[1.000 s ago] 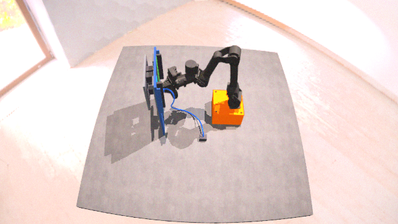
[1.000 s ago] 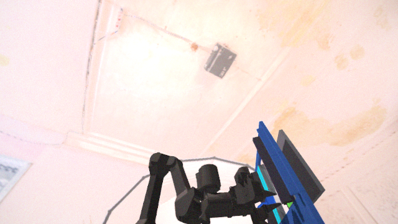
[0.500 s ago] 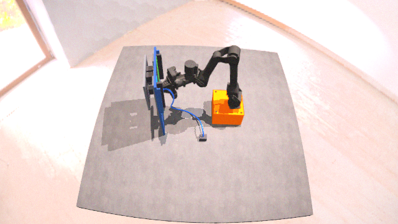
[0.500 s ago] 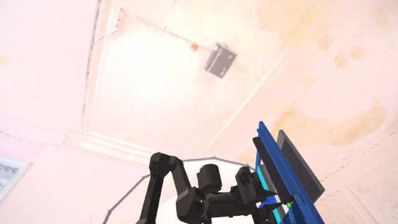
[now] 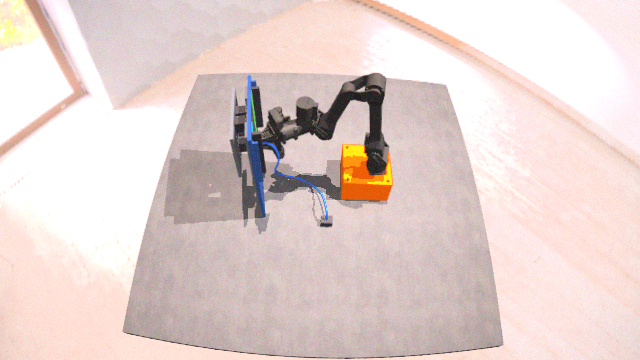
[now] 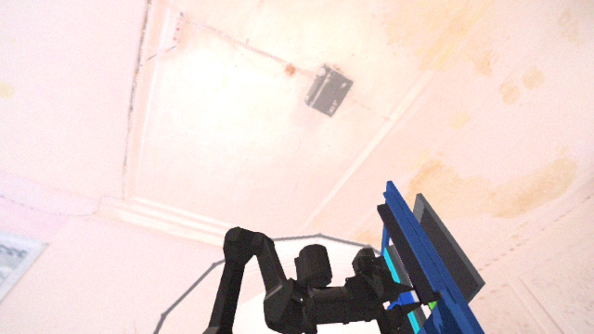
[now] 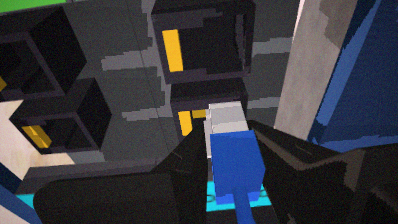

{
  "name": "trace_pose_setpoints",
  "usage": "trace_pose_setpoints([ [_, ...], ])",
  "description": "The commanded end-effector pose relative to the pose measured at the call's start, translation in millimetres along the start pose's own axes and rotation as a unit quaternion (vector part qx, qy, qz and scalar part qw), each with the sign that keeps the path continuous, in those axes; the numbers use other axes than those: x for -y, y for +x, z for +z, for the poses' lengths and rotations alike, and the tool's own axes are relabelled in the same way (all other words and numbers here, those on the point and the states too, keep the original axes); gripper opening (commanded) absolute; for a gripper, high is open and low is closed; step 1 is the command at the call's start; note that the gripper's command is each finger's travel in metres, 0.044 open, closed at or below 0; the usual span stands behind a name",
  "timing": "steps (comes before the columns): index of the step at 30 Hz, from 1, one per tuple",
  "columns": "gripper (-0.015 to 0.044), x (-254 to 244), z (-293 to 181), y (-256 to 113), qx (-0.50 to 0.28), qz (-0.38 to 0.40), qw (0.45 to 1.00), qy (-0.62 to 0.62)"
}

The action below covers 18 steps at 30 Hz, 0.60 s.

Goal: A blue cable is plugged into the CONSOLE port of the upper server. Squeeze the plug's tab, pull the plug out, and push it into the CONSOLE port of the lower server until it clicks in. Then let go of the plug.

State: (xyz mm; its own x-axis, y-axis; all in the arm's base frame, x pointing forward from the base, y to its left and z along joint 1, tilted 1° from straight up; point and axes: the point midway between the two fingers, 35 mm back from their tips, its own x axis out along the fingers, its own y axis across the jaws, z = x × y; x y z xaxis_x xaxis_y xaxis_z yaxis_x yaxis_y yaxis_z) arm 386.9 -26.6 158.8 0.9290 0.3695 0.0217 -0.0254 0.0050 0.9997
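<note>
your plug point(image 7: 237, 165) is pinched in the claw point(image 5: 266, 138) point(image 6: 416, 297) point(image 7: 224, 130), fingers narrow on its sides, its pale nose overlapping the mouth of the lower nearby port point(image 7: 207, 90); seating depth and which server: cannot tell. if you push off-line, the nose could jam on the port's rim; the cable point(image 5: 301, 179) point(image 7: 244, 210), dragging behind, could twist your plug askew.

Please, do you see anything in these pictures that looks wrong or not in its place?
Nothing looks damaged. Only the blue plug, held in the tool, seems slightly tilted against the port behind it; its white front stays visible, so it may not be fully inserted.
</note>
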Motion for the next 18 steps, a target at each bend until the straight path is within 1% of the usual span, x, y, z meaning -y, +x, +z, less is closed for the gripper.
trace_pose_setpoints([
  [1, 0.0, -1.2, 1.5, 1.5, 0.003, 0.001, 1.0, 0.001],
  [2, 0.0, -1.2, 1.5, 1.5, 0.003, 0.001, 1.0, 0.001],
  [18, 0.042, 0.0, -0.2, -0.4, 0.0, 0.0, 1.0, 0.0],
])
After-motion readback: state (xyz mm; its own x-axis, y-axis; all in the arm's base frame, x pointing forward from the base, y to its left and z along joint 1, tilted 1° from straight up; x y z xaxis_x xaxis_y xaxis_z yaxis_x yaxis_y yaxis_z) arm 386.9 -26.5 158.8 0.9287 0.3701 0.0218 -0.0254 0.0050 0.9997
